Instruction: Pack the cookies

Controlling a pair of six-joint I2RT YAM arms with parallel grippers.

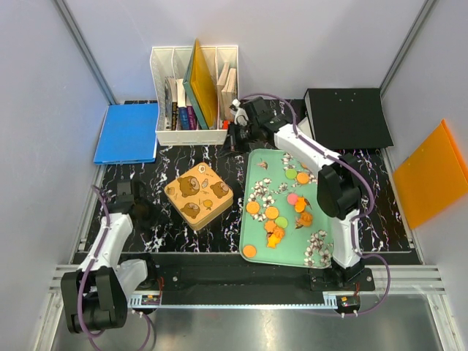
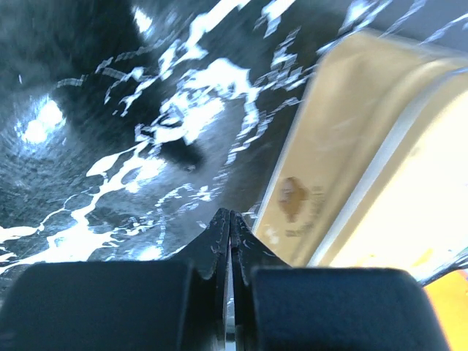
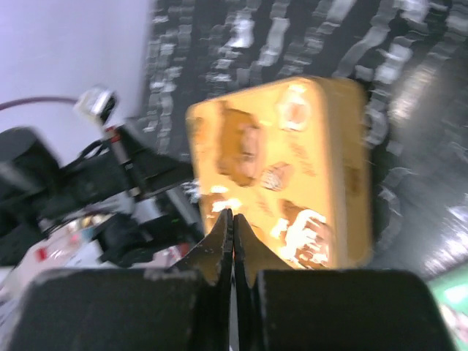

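The cookies (image 1: 271, 213) lie loose on a mint-green tray (image 1: 256, 238) at the right: mostly orange discs, a few green and pink. A yellow tin (image 1: 198, 194) with brown bear prints sits closed to the tray's left; it also shows in the right wrist view (image 3: 292, 168), and its side wall (image 2: 344, 146) shows in the left wrist view. My left gripper (image 1: 145, 210) hangs low over the mat left of the tin, fingers (image 2: 219, 234) pressed together and holding nothing. My right gripper (image 1: 229, 141) is behind the tin near the file holder, fingers (image 3: 219, 238) shut and empty.
A white file holder (image 1: 194, 95) with books stands at the back. A blue folder (image 1: 126, 133) lies to its left, a black folder (image 1: 347, 117) at the back right and an orange folder (image 1: 431, 172) beyond the mat's right edge. The black marbled mat (image 1: 146, 172) covers the table.
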